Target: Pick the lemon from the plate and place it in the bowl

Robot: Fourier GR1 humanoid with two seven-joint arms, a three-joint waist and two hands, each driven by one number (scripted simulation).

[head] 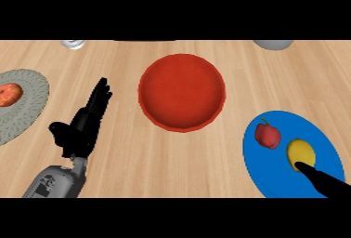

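Status: task at the approach stage; no transfer had been made.

1. Lemon. The lemon (301, 153) lay on the blue plate (274, 174), at about 4 o'clock in the head view. It sat just beside a red fruit (267, 135) on the same plate, which lay at its 11 o'clock. The lemon was not lifted and not enclosed.

2. Target. The red bowl (182, 92) stood near the centre of the desk (171, 158), at about 10 o'clock from the lemon and apart from the blue plate. Nothing showed inside it.

3. Right hand. The right hand (328, 182) entered from the 5 o'clock corner. Its dark tip reached the lower edge of the lemon, touching it or just short of it; which could not be told. Most of the hand was cut off by the view's edge, so whether it was spread or closed could not be told either. It held nothing visible.

4. Left hand. The left hand (82, 125) rested at 8 o'clock with its fingers (101, 95) straight and together, pointing towards 12 o'clock, and empty.

5. Other items. A grey plate (27, 109) at 9 o'clock carried an orange-red fruit (8, 94).

Remaining, by judgement: close on the lemon, lift it clear of the blue plate, carry it towards 10 o'clock over the rim of the red bowl, and release it there. The neighbouring red fruit was a likely obstruction during the grasp.
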